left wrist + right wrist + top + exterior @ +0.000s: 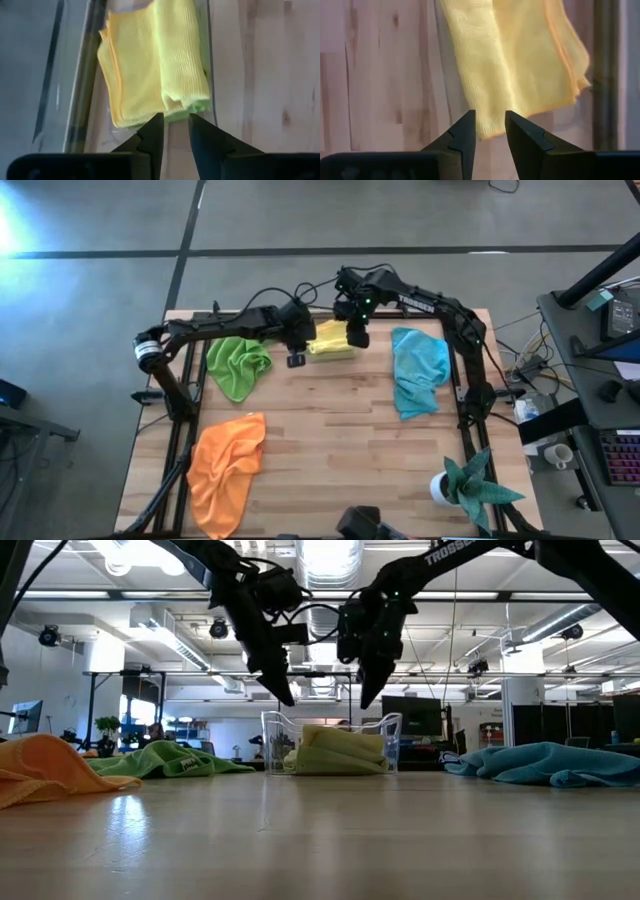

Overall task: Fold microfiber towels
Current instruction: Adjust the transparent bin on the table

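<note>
A folded yellow towel (332,340) lies in a clear bin (275,740) at the table's far middle, with a lime green edge (197,106) showing under it. A crumpled lime green towel (240,365), an orange towel (228,465) and a light blue towel (418,370) lie loose on the table. My left gripper (296,358) (176,122) hangs above the bin's left end, narrowly open and empty. My right gripper (357,337) (490,120) hangs above the bin's right end, narrowly open and empty. Both stand clear above the bin in the low view.
A teal spiky plant in a white pot (468,485) stands at the near right corner. Bare wooden tabletop (340,440) lies between the orange and blue towels. Black frame rails (185,390) run along the table's left and right sides.
</note>
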